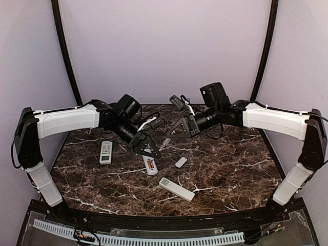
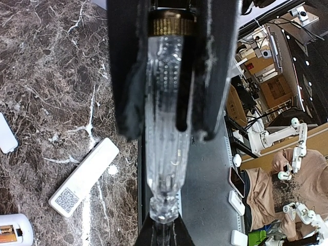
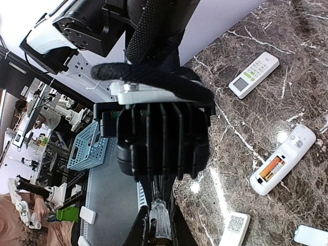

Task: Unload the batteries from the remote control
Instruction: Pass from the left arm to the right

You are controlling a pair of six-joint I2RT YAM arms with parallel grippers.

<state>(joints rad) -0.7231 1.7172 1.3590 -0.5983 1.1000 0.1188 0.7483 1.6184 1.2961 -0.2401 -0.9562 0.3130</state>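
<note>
A white remote control (image 1: 150,166) lies face down at the table's middle with its compartment open. An orange battery (image 3: 271,168) sits inside it, also visible as a battery (image 2: 7,233) in the left wrist view. Above that remote both grippers meet tip to tip on a clear plastic screwdriver-like tool (image 1: 166,141). My right gripper (image 3: 158,212) is shut on the tool's clear handle (image 2: 164,128), near its brass ring. My left gripper (image 2: 164,225) is shut on the thin end past the handle's cap. Neither gripper touches the remote.
A remote with buttons (image 1: 106,151) lies left of the grippers. A face-down remote with a QR label (image 1: 177,188) lies near the front. A small white cover plate (image 1: 181,162) rests behind it. A blue basket (image 3: 84,146) stands beyond the table's edge.
</note>
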